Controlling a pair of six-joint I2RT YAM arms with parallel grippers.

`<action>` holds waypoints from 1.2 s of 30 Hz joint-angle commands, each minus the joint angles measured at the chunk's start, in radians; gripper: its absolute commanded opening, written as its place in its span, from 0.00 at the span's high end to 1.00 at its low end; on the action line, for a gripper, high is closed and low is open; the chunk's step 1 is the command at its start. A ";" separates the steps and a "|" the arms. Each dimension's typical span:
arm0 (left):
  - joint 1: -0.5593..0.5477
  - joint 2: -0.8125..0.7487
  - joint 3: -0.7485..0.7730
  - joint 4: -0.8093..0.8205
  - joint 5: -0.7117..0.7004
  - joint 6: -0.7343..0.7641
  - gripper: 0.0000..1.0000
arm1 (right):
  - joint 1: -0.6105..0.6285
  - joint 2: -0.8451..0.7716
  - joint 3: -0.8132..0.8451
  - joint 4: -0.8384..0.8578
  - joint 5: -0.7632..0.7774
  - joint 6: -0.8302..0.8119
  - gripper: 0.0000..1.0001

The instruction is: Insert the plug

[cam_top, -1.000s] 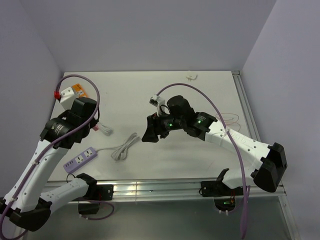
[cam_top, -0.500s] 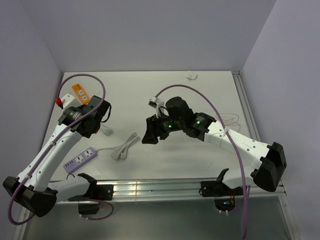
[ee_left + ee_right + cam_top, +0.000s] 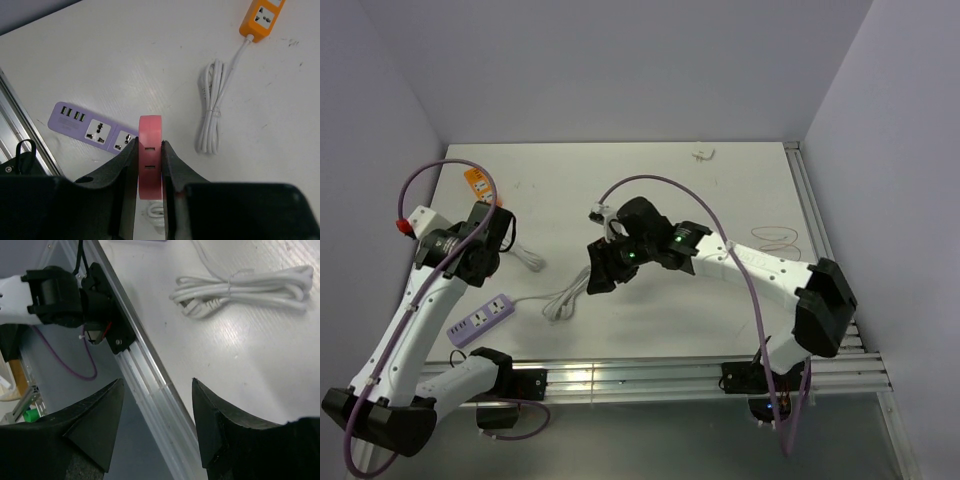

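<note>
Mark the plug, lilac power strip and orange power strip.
plug (image 3: 150, 150): left wrist view, pink edge face
lilac power strip (image 3: 90, 131): left wrist view, socket face
orange power strip (image 3: 262, 17): left wrist view, socket face

The plug is coloured salmon pink. A lilac power strip, an orange power strip and a white cord are seen on a white table.

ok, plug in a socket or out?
Out. The plug is clamped between the left fingers, apart from the lilac power strip, whose visible sockets are empty.
</note>
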 commanded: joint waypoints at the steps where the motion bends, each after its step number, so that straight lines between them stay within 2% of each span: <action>1: 0.021 -0.051 0.049 -0.030 -0.010 0.053 1.00 | 0.014 0.094 0.102 0.043 -0.027 -0.004 0.37; 11: 0.026 -0.068 0.054 -0.030 0.010 0.074 1.00 | 0.087 0.346 0.344 0.008 -0.061 0.025 0.36; 16: 0.026 -0.082 0.068 -0.020 0.033 0.099 1.00 | 0.140 0.424 0.392 0.057 -0.133 0.082 0.36; 18: 0.026 -0.074 0.065 -0.024 0.046 0.099 1.00 | 0.149 0.441 0.412 0.054 -0.113 0.076 0.36; 19: 0.026 -0.070 0.062 -0.027 0.049 0.094 1.00 | 0.153 0.455 0.420 0.045 -0.077 0.061 0.36; 23: 0.026 -0.063 0.052 -0.032 0.059 0.073 1.00 | 0.164 0.515 0.479 -0.056 -0.092 -0.138 0.35; 26: 0.026 -0.092 0.052 -0.027 0.064 0.054 1.00 | 0.169 0.558 0.504 -0.081 -0.028 -0.229 0.33; 34: 0.026 -0.140 0.028 -0.007 0.069 0.033 1.00 | 0.167 0.665 0.617 -0.046 0.062 -0.291 0.29; 36: 0.026 -0.129 0.029 -0.007 0.073 0.031 1.00 | 0.167 0.705 0.700 -0.084 0.106 -0.301 0.29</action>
